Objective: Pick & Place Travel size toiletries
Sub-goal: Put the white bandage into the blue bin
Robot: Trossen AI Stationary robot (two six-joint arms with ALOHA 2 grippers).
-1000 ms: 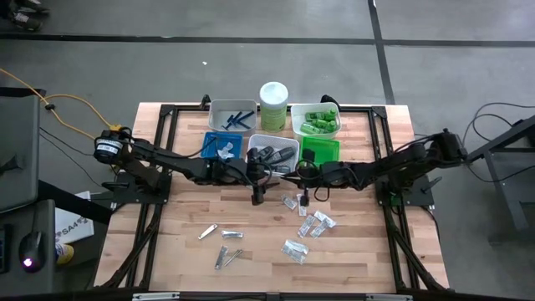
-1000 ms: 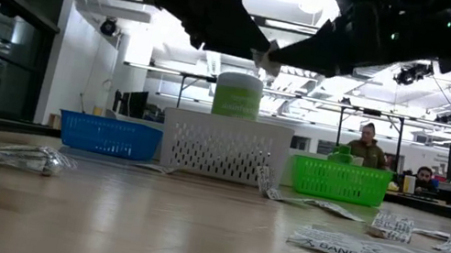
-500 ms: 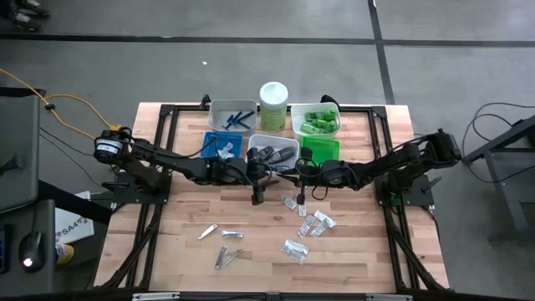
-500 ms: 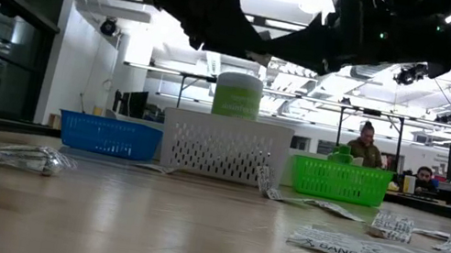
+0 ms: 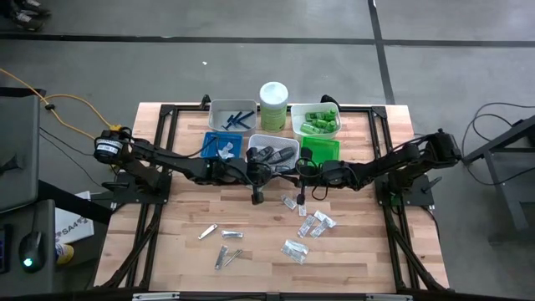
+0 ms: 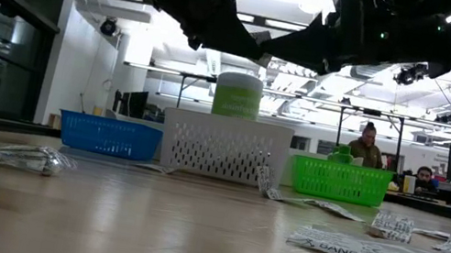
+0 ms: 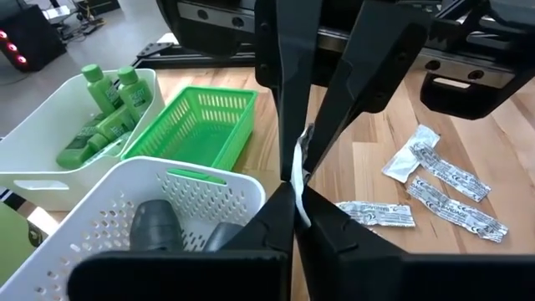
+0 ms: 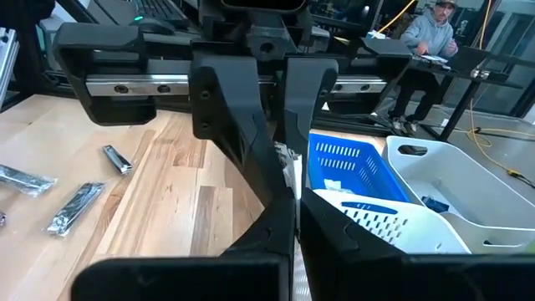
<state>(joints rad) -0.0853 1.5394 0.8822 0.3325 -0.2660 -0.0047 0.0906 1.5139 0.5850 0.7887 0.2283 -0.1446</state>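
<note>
Beside the white basket (image 5: 273,151), both arms cover whatever lies beneath them. The white packet (image 7: 298,186) pinched there is mostly hidden by 2 sets of fingers.

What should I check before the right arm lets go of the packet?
1. Left gripper shut on packet: ok.
2. Right gripper holds packet too, so nothing drops: ok.
3. How much of the packet the left fingers grip: cannot tell, only its edge shows.
4. Blue tray has room: ok, a few packets inside.
5. Person away from table: ok, far behind it.
</note>
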